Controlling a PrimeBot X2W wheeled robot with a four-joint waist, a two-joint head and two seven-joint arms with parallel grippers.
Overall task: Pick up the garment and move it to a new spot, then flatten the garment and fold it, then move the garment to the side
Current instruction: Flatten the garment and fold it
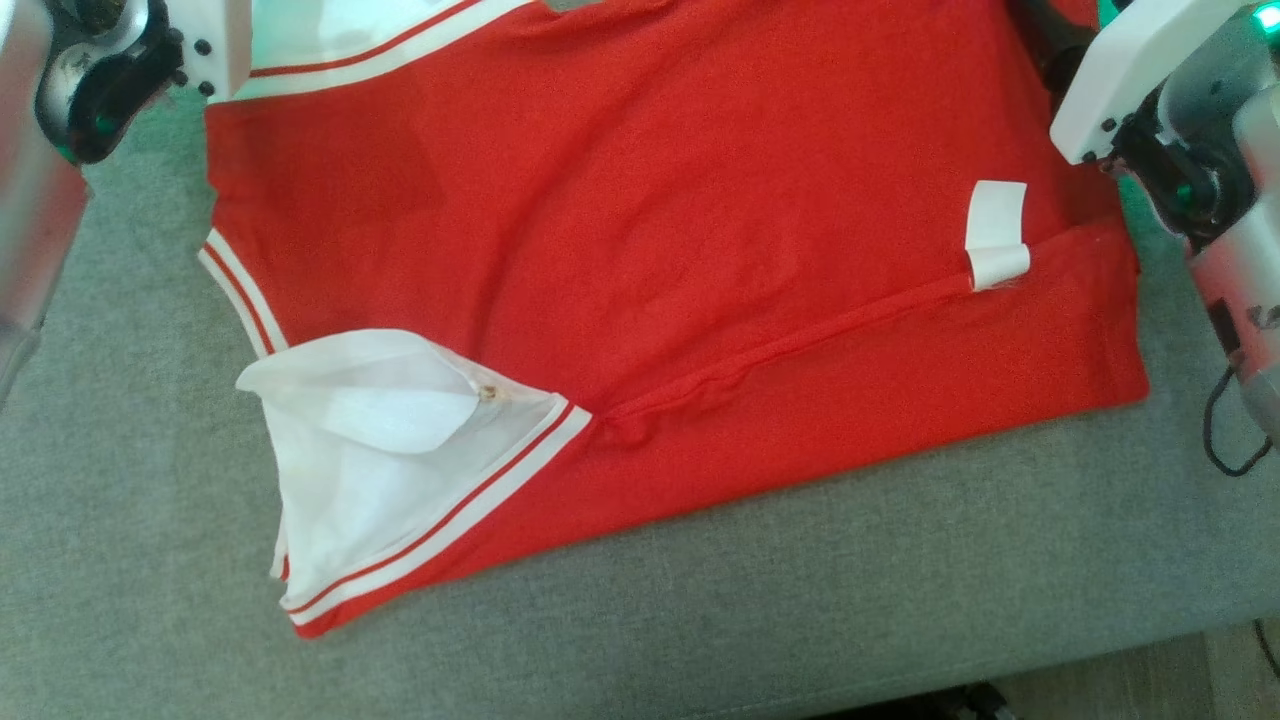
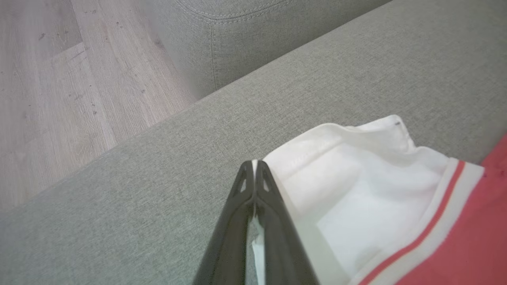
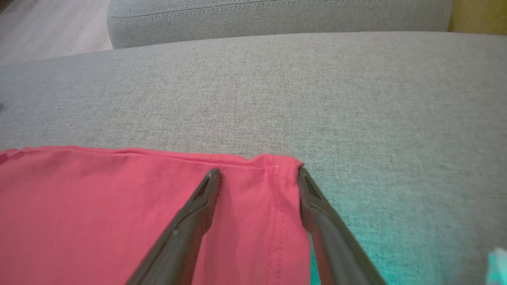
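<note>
So the biggest thing here is the grey woven-fabric sofa seat, and it's carrying everything. Spread over it, from the middle of the head view up to 12 o'clock, is the red soft-knit garment with white red-striped trim. It lies mostly flat, with a long crease running from about 7 o'clock out toward 3.

Handling-wise I'd guess it's light, floppy and a bit stretchy. No stiffness at all, so it'll sag and bunch wherever it isn't supported. It's not fragile or slippery, and the weave of the seat probably drags on it a little. Best bet is to take it by corners and seamed edges, since the doubled hem and trim give more to bite on than a single layer.

The left hand, up at 10 o'clock in the head view, has its fingers pressed together with a sliver of white cloth between them, so it looks to be pinching the white trim. The right hand, at 2 o'clock, is spread wide, straddling the red stitched hem corner without gripping it.

Smaller bits: the white collar flap is flipped open at 8 o'clock. At 3 o'clock there's a little white care label sticking off the seam.
</note>
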